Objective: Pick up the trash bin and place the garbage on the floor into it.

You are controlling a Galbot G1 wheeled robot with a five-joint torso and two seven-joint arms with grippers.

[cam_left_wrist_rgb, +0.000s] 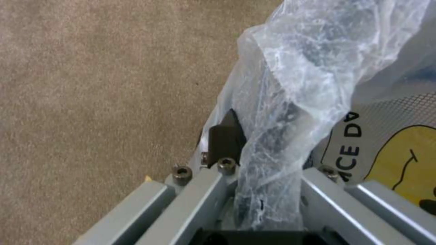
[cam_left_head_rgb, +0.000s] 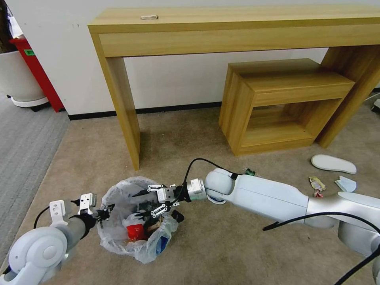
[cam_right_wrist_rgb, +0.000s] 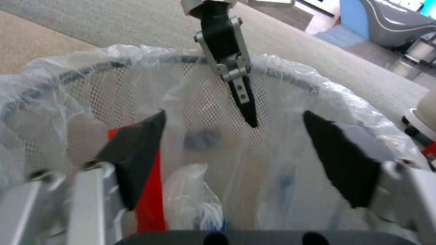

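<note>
The trash bin [cam_left_head_rgb: 132, 237], lined with a crinkled clear bag, is low at the front left on the beige floor [cam_left_head_rgb: 190, 130]. My left gripper [cam_left_head_rgb: 102, 214] is shut on its near-left rim; in the left wrist view the gripper [cam_left_wrist_rgb: 257, 143] pinches the bag-covered rim [cam_left_wrist_rgb: 277, 112]. My right gripper [cam_left_head_rgb: 152, 200] hangs open over the bin's mouth, and its two dark fingers [cam_right_wrist_rgb: 136, 153] spread above the mesh wall [cam_right_wrist_rgb: 204, 102] with nothing between them. A red piece [cam_left_head_rgb: 136, 231] lies inside. On the floor at the right lie a white slipper [cam_left_head_rgb: 333, 163], a candy wrapper [cam_left_head_rgb: 316, 184] and a light-blue mask [cam_left_head_rgb: 346, 184].
A tall wooden console table [cam_left_head_rgb: 237, 27] stands against the wall, its leg [cam_left_head_rgb: 126, 118] just beyond the bin. A low wooden shelf [cam_left_head_rgb: 281, 103] sits under it at the right. Grey ribbed carpet [cam_left_head_rgb: 23, 134] lies to the left. A small green scrap [cam_left_head_rgb: 249, 171] rests by my right elbow.
</note>
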